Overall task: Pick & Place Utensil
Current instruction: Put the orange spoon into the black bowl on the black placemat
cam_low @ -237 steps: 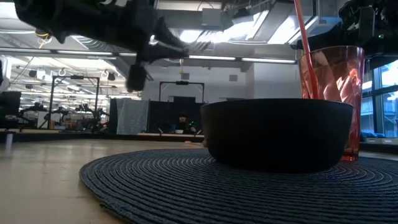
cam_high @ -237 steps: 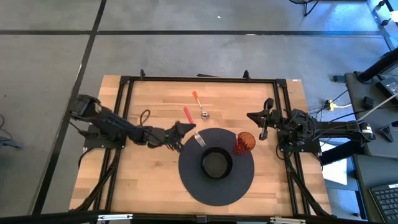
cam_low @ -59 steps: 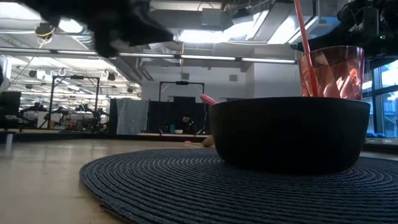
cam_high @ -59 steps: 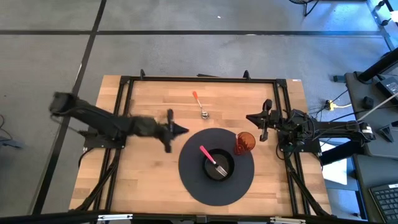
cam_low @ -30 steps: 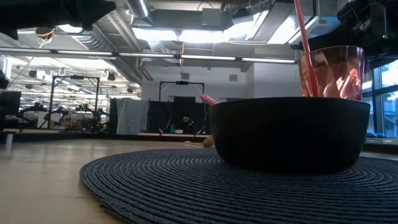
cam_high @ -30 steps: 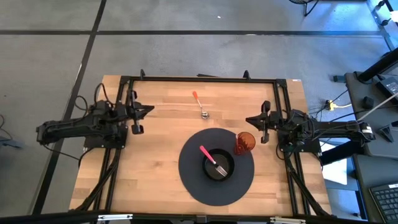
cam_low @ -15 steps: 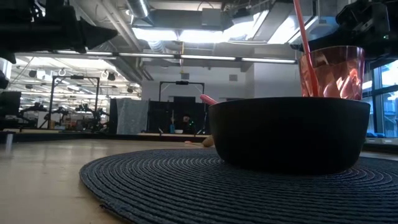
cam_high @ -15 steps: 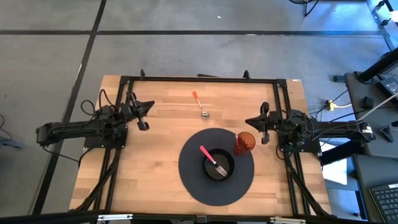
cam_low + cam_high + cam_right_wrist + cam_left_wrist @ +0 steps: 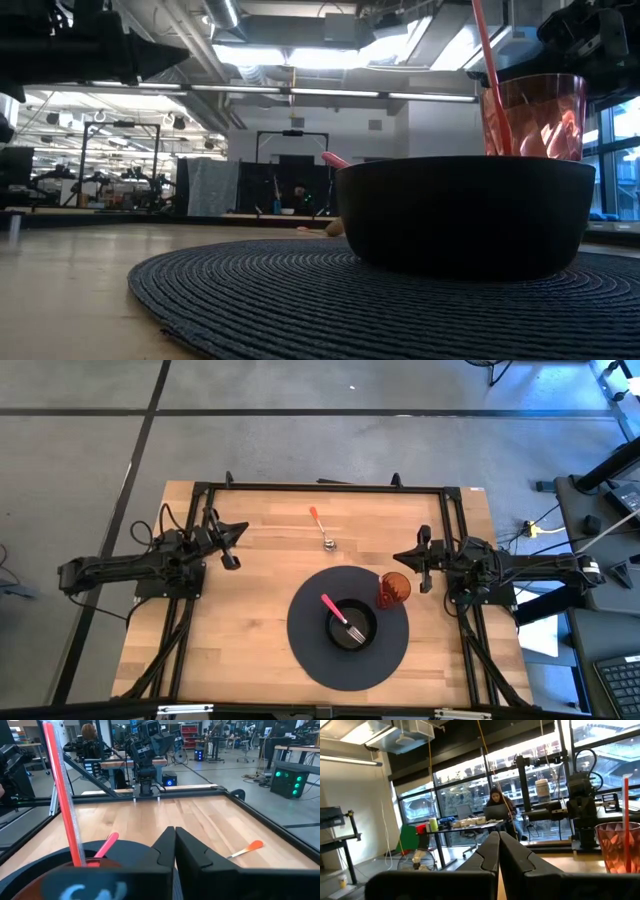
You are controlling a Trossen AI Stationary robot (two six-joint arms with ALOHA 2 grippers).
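A fork (image 9: 342, 618) with a pink handle lies in the black bowl (image 9: 348, 626). Its tines are inside, and its handle (image 9: 335, 159) leans over the bowl's rim. The bowl stands on a round dark placemat (image 9: 303, 650). An orange-handled spoon (image 9: 320, 528) lies flat on the wood beyond the mat. My left gripper (image 9: 240, 530) hovers shut near the table's left side, far from the bowl. My right gripper (image 9: 400, 556) is shut near the right side, just beyond the red cup (image 9: 393, 589). Neither holds anything.
The red cup (image 9: 535, 110) stands on the mat's right edge beside the bowl, with a red stick (image 9: 60, 795) upright in it. A black frame (image 9: 320, 487) runs around the table. Bare wood lies left of and beyond the mat. People sit at desks in the room behind.
My left gripper has moved well away from the bowl, toward the table's left side and far edge, and has come to rest there, still shut. The fork has stayed in the bowl.
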